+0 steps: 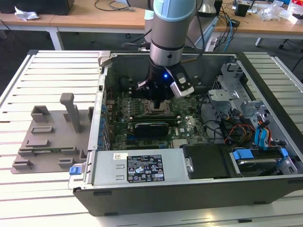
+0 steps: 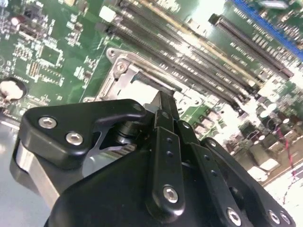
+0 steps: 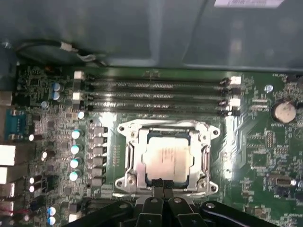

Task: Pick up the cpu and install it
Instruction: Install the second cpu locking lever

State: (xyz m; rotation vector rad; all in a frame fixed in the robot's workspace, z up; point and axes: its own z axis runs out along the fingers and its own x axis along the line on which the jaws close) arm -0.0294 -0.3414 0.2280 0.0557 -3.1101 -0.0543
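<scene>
Already the cpu (image 3: pixel 166 158) lay flat in the motherboard socket (image 3: pixel 163 156) inside the open computer case (image 1: pixel 265 94); the pincer (image 3: pixel 163 185), fingertips pressed together and gripping nothing, hung at the chip's near edge.

Gripper (image 3: pixel 163 187) body is cut off by the frame edge in the first wrist view, just the fingertips poking in, and they hide the near edge of the cpu (image 3: pixel 166 158). Markings on the cpu top too washed out to tell. In the second wrist view the gripper linkages (image 2: pixel 165 156) cover most of the socket frame (image 2: pixel 124 71), and glare blows out the memory slots (image 2: pixel 199 52). In the exterior view the arm (image 1: pixel 165 52) blocks the socket area, the arm's upper part is cropped at the frame's top edge, and whether the fingers grip anything can't be told.
</scene>
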